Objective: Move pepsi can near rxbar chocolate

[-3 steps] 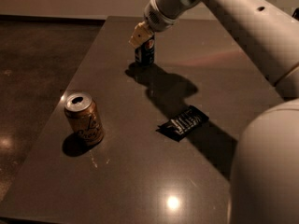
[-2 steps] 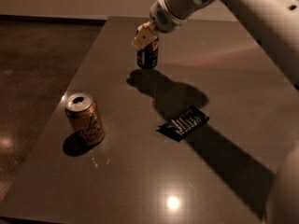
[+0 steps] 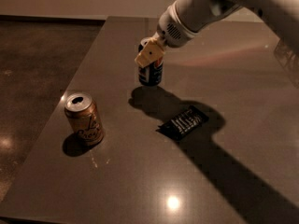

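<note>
The pepsi can (image 3: 151,73) is dark blue with a red-white-blue logo and stands upright at the table's middle back. My gripper (image 3: 150,54) comes down from the upper right on a white arm and is shut on the can's top; one tan fingertip (image 3: 148,56) shows in front of it. I cannot tell whether the can rests on the table or hangs just above it. The rxbar chocolate (image 3: 183,122), a flat black wrapper with white lettering, lies on the table to the can's front right, apart from it.
An open orange-tan can (image 3: 84,119) with script lettering stands at the front left. The grey table (image 3: 140,181) ends at a left edge beside a dark floor (image 3: 32,69). The arm's shadow falls over the bar.
My gripper has moved the pepsi can from the back of the table toward the front and slightly right, closer to the rxbar. The bar and the orange-tan can have not moved.
</note>
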`<state>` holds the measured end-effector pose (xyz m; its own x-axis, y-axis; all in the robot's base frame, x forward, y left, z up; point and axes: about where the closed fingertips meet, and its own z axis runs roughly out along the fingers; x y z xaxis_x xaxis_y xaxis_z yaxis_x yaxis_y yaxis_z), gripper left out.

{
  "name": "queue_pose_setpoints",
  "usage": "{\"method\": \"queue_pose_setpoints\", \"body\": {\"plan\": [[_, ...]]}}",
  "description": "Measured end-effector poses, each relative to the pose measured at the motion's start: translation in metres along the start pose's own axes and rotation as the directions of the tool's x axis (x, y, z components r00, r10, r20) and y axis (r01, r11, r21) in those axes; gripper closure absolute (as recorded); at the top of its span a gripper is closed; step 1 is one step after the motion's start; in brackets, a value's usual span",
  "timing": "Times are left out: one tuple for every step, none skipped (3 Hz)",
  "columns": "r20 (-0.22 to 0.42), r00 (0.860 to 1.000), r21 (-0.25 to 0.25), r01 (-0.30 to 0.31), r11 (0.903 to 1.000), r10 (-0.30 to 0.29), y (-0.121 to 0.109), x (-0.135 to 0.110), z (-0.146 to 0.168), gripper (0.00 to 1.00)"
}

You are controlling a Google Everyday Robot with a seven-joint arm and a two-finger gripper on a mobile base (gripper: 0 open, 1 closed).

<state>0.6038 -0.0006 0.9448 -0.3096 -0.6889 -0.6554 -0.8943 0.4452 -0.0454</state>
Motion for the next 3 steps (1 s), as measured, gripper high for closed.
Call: {"method": "queue_pose_setpoints", "body": {"plan": [[-0.017,1.000,-0.016,0.006,0.9998,-0.006,0.016,0.015,-0.004,1.00],[-0.027,1.000,-0.007,0.000,1.0000,0.000,0.028,0.033,-0.007,1.00],[-0.040,0.999,0.013,-0.006,0.9999,0.006,0.033,0.051,-0.009,1.00]]}}
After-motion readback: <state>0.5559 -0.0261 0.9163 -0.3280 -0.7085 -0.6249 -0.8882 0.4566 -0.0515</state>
